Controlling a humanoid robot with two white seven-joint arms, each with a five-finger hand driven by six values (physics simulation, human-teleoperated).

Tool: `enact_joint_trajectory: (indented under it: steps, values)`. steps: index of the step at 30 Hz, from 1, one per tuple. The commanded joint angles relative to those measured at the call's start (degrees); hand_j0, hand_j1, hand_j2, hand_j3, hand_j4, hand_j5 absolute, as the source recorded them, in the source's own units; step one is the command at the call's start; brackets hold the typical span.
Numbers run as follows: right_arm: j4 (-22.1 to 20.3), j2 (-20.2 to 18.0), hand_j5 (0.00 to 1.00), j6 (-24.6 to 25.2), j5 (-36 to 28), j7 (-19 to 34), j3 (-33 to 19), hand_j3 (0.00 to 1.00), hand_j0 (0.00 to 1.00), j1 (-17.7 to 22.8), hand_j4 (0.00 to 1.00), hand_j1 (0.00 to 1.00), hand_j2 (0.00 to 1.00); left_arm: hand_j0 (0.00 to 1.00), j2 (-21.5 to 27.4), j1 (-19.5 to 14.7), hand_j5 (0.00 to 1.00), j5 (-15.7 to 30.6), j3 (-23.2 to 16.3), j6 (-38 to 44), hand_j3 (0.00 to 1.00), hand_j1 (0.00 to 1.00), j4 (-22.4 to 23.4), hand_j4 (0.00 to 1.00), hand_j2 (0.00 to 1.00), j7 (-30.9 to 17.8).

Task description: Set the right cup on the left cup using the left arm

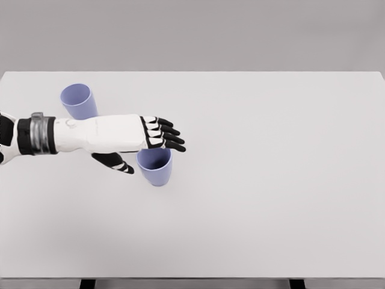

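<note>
You have a wide white bench (271, 180) under everything. Your left hand (135, 141) reaches in from the left, palm down, fingers (171, 138) extended and relaxed, holding nothing. The right cup (155, 166) stands upright just beneath the fingertips, mouth up, long axis vertical, thumb beside it. The left cup (78, 101) stands upright behind the wrist, apart from the hand.

White left arm (90, 133) with smooth, boxy forearm shell; black band and ribbed grey metal ring at the end away from the hand, near the picture's left edge; faint grey mark on the shell. Left hand (157, 136) five-fingered, fingers (171, 138) black with white segment plates on the knuckles; thumb (115, 162) black with a white patch
</note>
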Motion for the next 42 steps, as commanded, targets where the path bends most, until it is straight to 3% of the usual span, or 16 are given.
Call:
enact_joint_trajectory:
  steps: [1, 12, 14, 19, 30, 42]
  values:
    - [0.02, 0.0, 1.0, -0.06, 0.08, 0.03, 0.0, 1.0, 1.0, 0.0, 1.0, 1.0, 1.0, 1.0, -0.79, 0.0, 1.0, -0.29, 0.06, 0.72, 1.0, 1.0, 0.44, 1.0, 1.0, 0.11]
    - [0.02, 0.0, 1.0, -0.06, 0.08, 0.03, 0.0, 1.0, 1.0, 0.0, 1.0, 1.0, 1.0, 1.0, -1.94, 0.09, 1.0, -0.37, 0.06, 1.59, 1.0, 1.0, 2.28, 1.0, 1.0, 0.29]
    - [0.02, 0.0, 1.0, -0.06, 0.08, 0.03, 0.0, 1.0, 1.0, 0.0, 1.0, 1.0, 1.0, 1.0, -2.11, 0.09, 1.0, -3.98, 0.06, 1.51, 1.0, 1.0, 3.34, 1.0, 1.0, 0.29]
    - [0.02, 0.0, 1.0, 0.03, 0.08, 0.03, 0.0, 1.0, 1.0, 0.0, 1.0, 1.0, 1.0, 1.0, -2.55, 0.35, 1.0, -4.5, 0.06, 1.42, 1.0, 1.0, 6.24, 1.0, 1.0, 0.37]
    - [0.02, 0.0, 1.0, -0.06, 0.08, 0.03, 0.0, 1.0, 1.0, 0.0, 1.0, 1.0, 1.0, 1.0, -5.45, 3.52, 1.0, -5.29, 0.24, 1.42, 1.0, 1.0, 9.58, 1.0, 1.0, 1.16]
    - [0.02, 0.0, 1.0, 0.03, 0.08, 0.03, 0.0, 1.0, 1.0, 0.0, 1.0, 1.0, 1.0, 1.0, -6.24, 4.48, 1.0, -6.79, 0.24, 1.42, 1.0, 1.0, 10.02, 1.0, 1.0, 3.27]
